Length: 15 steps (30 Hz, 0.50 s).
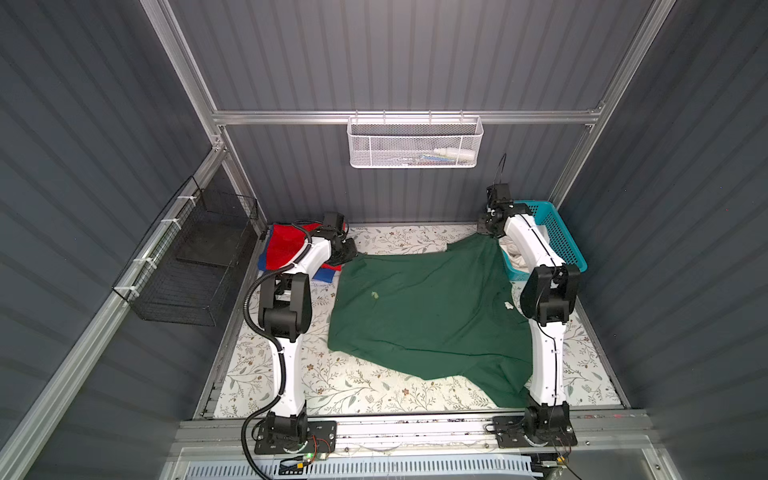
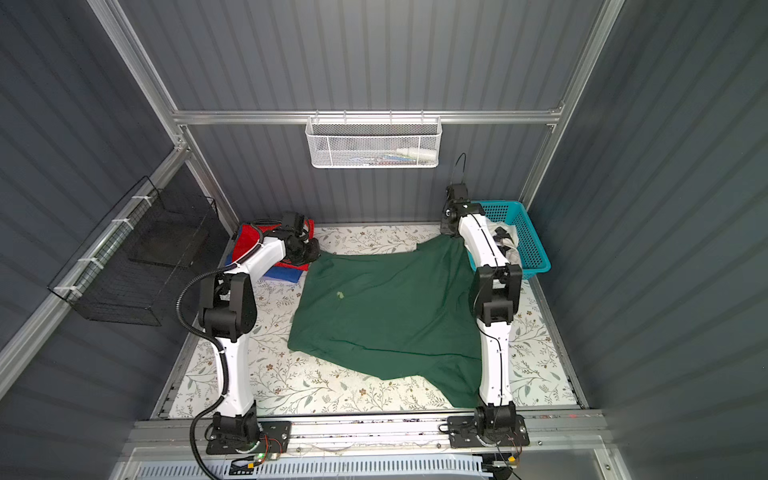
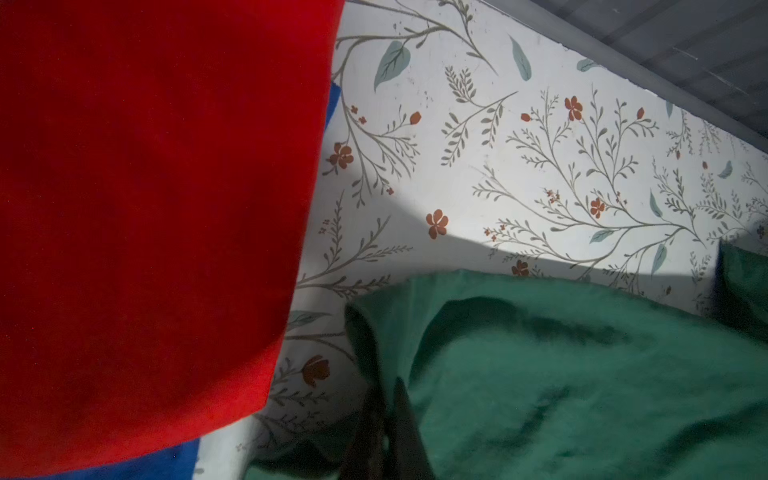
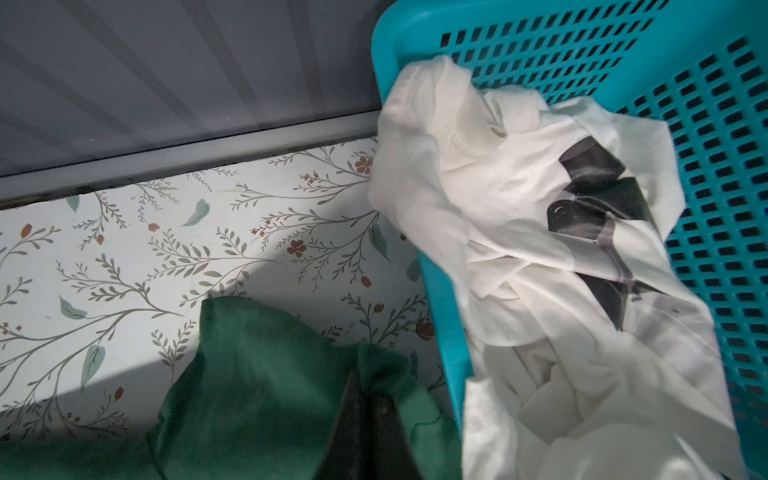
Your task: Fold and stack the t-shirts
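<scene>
The dark green t-shirt (image 1: 424,316) lies spread and wrinkled across the floral table (image 1: 353,390). One far corner is drawn up right beside the turquoise basket (image 1: 561,237), and the other far corner sits well away from the basket, across the table. I see my right gripper (image 4: 365,399) at the corner next to the basket. Its dark fingers are pressed together with green cloth bunched between them, so it is pinching the shirt. My left gripper (image 3: 384,415) is at the corner far from the basket, jaws likewise closed tight on a fold of the green cloth. In both top views the cloth rises slightly toward each gripper, while the rest lies flat on the table. Inside the basket a white t-shirt (image 4: 519,249) with black marks sits crumpled, part of it draped over the rim. At the table corner opposite the basket, the red t-shirt (image 1: 286,245) lies folded on top of the blue t-shirt (image 1: 328,275), just beside the left gripper.
</scene>
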Each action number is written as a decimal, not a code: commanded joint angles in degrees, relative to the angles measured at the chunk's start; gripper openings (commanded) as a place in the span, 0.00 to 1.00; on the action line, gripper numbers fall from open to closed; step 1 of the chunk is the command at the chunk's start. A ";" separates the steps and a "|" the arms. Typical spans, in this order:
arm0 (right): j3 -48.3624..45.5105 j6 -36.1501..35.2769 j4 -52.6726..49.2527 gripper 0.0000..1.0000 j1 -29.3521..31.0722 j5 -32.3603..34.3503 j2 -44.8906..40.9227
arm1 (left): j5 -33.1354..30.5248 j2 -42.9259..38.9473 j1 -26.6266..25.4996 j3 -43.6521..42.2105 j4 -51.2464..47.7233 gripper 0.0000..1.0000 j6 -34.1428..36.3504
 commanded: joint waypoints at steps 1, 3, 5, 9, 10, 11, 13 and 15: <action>-0.58 0.16 1.15 0.00 -0.40 -0.56 -0.86 | 1.63 -0.70 0.33 2.86 -1.52 0.00 0.89; -0.87 -0.16 1.08 0.00 -0.40 -0.77 -0.94 | 2.25 -0.66 0.33 3.83 -2.00 0.00 0.87; -1.79 -0.53 1.07 0.00 -0.40 -1.41 -1.29 | 2.32 -1.66 0.33 3.25 -1.70 0.00 0.96; -6.97 -0.22 2.98 0.00 -0.31 -2.81 -3.81 | 2.61 -4.71 0.33 -0.58 0.54 0.00 0.48; -8.76 0.18 3.82 0.00 -0.31 -3.29 -4.70 | 2.94 -5.45 0.33 -1.80 1.15 0.00 0.23; -10.27 0.56 4.56 0.00 -0.30 -3.59 -5.38 | 3.41 -6.11 0.33 -2.73 1.89 0.00 -0.12; -13.83 1.57 6.00 0.00 -0.20 -4.31 -7.11 | 3.99 -7.58 0.33 -5.22 3.16 0.00 -0.86; -17.41 2.31 7.63 0.00 -0.22 -4.56 -9.17 | 4.35 -8.88 0.33 -7.33 4.19 0.00 -1.39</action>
